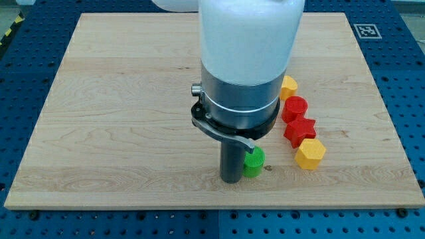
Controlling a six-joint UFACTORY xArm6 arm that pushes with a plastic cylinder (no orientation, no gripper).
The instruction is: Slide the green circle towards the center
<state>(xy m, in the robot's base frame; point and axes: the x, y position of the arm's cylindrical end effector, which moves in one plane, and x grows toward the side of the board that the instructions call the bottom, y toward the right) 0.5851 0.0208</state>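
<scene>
The green circle (pixel 254 163) sits near the view's bottom, just below the board's middle. My tip (pixel 231 179) stands on the board right against the green circle's left side, touching it. The arm's white and grey body (pixel 246 60) hangs over the middle of the board and hides what lies behind it.
To the right of the arm stands a line of blocks: a yellow block (pixel 288 87) partly hidden by the arm, a red round block (pixel 295 108), a red star (pixel 299 130) and a yellow hexagon (pixel 310 154). The wooden board (pixel 119 99) lies on a blue perforated table.
</scene>
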